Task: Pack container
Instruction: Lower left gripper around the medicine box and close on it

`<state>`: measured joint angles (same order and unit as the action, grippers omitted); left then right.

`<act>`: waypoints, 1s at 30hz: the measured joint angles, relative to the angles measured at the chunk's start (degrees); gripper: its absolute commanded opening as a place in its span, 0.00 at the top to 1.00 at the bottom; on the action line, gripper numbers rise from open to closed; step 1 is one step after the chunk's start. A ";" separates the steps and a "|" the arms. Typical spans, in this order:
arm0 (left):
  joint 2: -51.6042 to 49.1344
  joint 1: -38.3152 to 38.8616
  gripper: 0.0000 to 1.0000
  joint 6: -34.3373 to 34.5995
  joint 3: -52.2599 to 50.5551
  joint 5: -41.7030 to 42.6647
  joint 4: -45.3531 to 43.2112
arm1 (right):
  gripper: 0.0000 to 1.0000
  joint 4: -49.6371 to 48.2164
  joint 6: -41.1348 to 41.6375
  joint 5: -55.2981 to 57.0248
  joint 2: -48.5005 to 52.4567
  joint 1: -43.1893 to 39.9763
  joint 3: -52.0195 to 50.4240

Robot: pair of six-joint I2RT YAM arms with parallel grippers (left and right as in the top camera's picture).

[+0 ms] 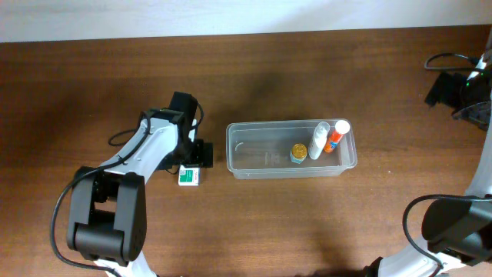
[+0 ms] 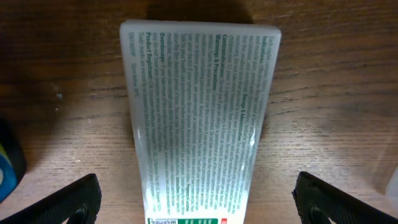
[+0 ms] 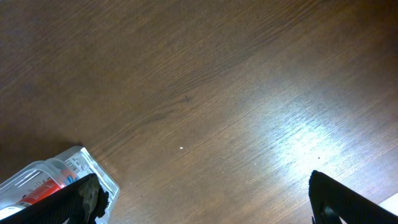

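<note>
The clear container [image 1: 290, 150] lies in the middle of the table. In it are a white bottle [image 1: 319, 141], an orange bottle [image 1: 336, 136] and a small yellow-topped jar [image 1: 298, 153]. Left of it a small white box with green print [image 1: 188, 177] lies flat on the wood. My left gripper [image 1: 194, 165] hangs over this box. In the left wrist view the box [image 2: 199, 118] lies between the wide-apart fingers [image 2: 68, 202] without touching them; the left gripper [image 2: 199, 208] is open. My right gripper [image 3: 208, 205] is open over bare wood, with the container's corner [image 3: 37, 180] at its left finger.
The right arm [image 1: 461, 85] sits at the far right edge with cables. A dark blue and yellow thing [image 2: 7, 168] shows at the left edge of the left wrist view. The table's back edge meets a pale wall [image 1: 246, 15].
</note>
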<state>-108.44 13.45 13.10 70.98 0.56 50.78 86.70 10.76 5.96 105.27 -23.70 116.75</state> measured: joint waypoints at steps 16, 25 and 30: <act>0.00 0.00 0.00 0.00 -2.91 0.00 -3.58 | 0.02 0.00 0.00 0.02 0.00 0.00 0.00; 0.00 0.00 0.01 0.00 -2.97 0.00 -4.11 | 0.02 0.00 0.02 0.02 0.00 0.00 0.00; 0.00 0.00 0.25 -0.15 -2.97 0.00 -4.17 | 0.02 0.00 -0.02 0.02 0.00 0.00 0.00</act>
<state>-108.44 13.45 12.95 68.01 0.56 46.61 86.70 10.74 5.98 105.27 -23.70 116.75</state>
